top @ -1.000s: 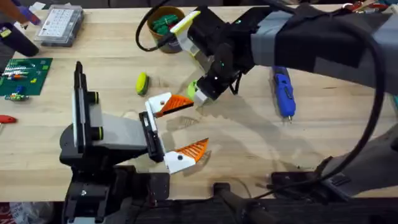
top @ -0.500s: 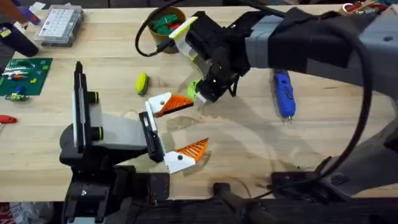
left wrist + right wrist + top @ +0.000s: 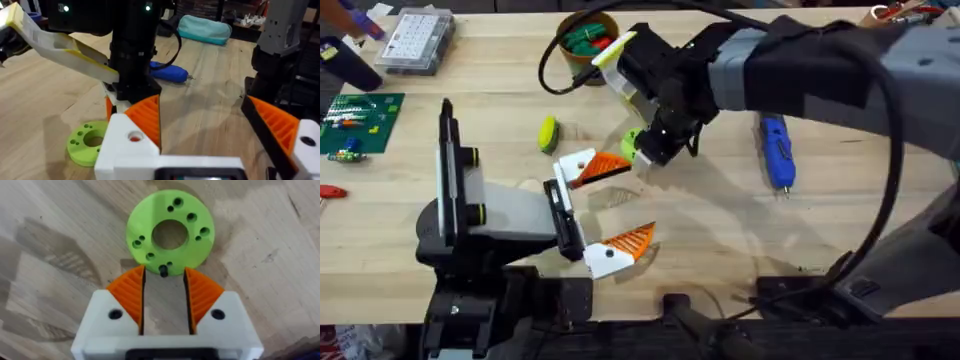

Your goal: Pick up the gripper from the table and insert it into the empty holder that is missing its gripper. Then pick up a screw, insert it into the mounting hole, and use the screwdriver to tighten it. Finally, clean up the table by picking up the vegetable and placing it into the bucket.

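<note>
My right gripper [image 3: 645,152] hangs over a lime-green disc [image 3: 170,232] with several holes. Its orange pads [image 3: 131,292] stand a little apart, open, on either side of a small black screw [image 3: 163,270] at the disc's near rim, touching neither pad. My left gripper [image 3: 640,198] rests low on the table [image 3: 720,240], wide open and holding nothing. The blue screwdriver [image 3: 775,150] lies to the right of the disc, also seen as the screwdriver [image 3: 167,71] in the left wrist view. The yellow-green vegetable [image 3: 548,133] lies left of the disc. The bucket [image 3: 588,40] stands at the back. The loose gripper is out of view.
A clear parts box [image 3: 415,40] and a green circuit board [image 3: 355,120] sit at the far left. A black cable [image 3: 552,62] loops beside the bucket. A cream-yellow bar [image 3: 60,45] juts from the right arm. The table's front right is bare wood.
The right arm has shifted slightly to the left above the green disc. The left arm has not moved.
</note>
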